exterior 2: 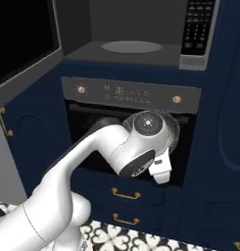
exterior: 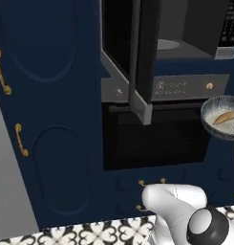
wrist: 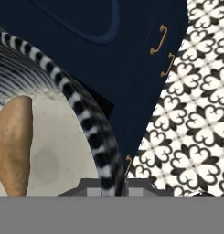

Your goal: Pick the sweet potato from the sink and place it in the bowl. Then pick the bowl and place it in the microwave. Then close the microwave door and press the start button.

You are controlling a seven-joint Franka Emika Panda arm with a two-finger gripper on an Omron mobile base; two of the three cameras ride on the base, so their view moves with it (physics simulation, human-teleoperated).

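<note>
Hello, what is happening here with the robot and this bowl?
The robot's end effector is shut on the rim of the bowl, which is held in the air in front of the oven. The sweet potato lies inside the bowl. The microwave above stands open and the bowl is not yet inside.

From behind the arm's left we look forward at the open microwave (exterior: pixel 185 38) and the oven (exterior: pixel 156 139) below it; from its right we face the same microwave and oven, nearer and squarer. Our hand camera sits tight over the bowl (wrist: pixel 93 123) rim, looking down to the floor (wrist: pixel 195 114).
</note>
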